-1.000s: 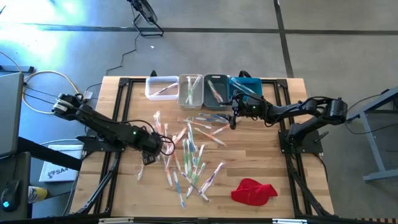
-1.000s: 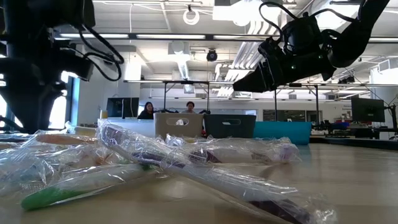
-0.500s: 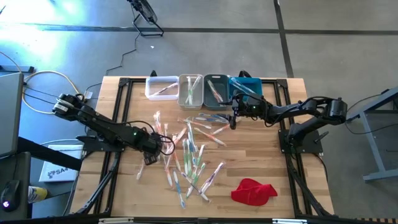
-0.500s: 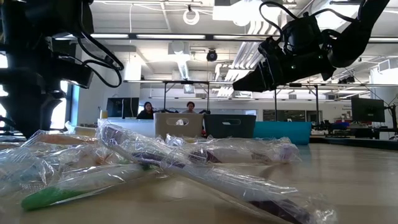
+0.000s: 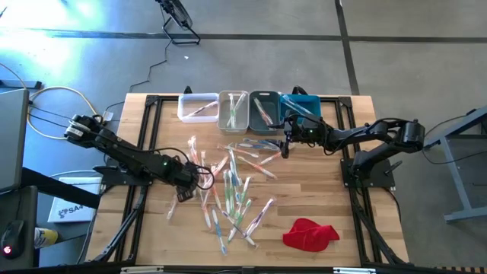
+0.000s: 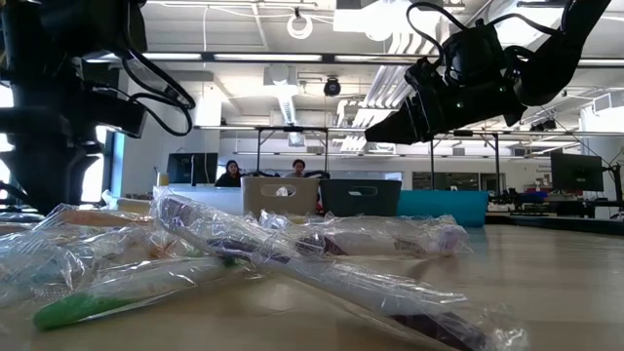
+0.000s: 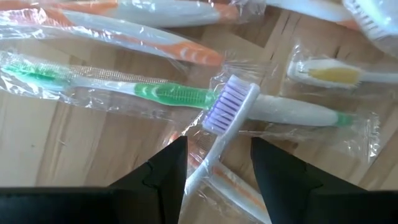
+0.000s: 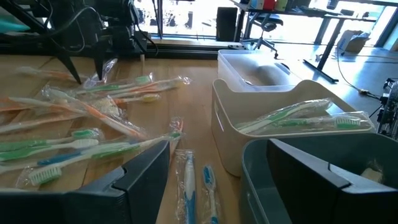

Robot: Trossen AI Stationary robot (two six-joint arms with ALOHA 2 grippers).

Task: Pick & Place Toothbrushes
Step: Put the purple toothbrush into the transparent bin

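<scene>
— Along the far edge, only a few toothbrushes [image 5: 233, 109] in the bins [image 5: 233, 112]?
— Yes; most strewn mid-surface [image 5: 319, 190]. Left tool [image 7: 216, 163] spread, low over one; right tool [image 5: 284, 147] spread, empty, near the bins.

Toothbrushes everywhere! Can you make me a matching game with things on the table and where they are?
Things:
1. red cloth
2. white bin
3. blue bin
4. left gripper

Places:
A. right end of the bin row
B. low over the toothbrushes on the pile's left side
C. near the table's front right corner
D. left end of the bin row

Pairs: 1-C, 2-D, 3-A, 4-B
</scene>
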